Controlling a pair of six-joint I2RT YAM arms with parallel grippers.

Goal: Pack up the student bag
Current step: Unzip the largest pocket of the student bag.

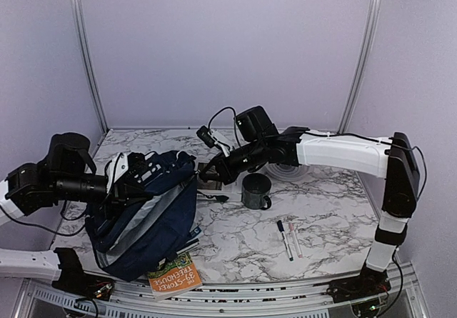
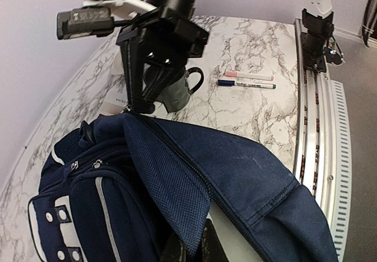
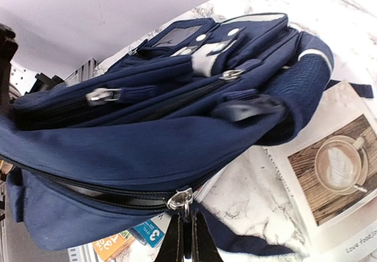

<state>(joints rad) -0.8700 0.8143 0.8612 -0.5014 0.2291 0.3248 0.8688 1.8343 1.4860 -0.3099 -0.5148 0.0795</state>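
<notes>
Navy student bag [image 1: 146, 225] lies on the left of the marble-look bench [image 1: 328, 225]. Right hand [image 3: 187, 241] is pinched on the main zip pull [image 3: 181, 200], and left hand [image 2: 189, 247] clamps the opening's fabric edge. I'd drag straight along the zip track while left holds it taut. Can't see inside, and the left fingertips are cut off.

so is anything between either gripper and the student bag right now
Nothing visible. The right gripper is shut on the zipper pull of the student bag, and the left gripper pinches the fabric flap at the bag's opening. The mug and pens sit off to the side.
</notes>
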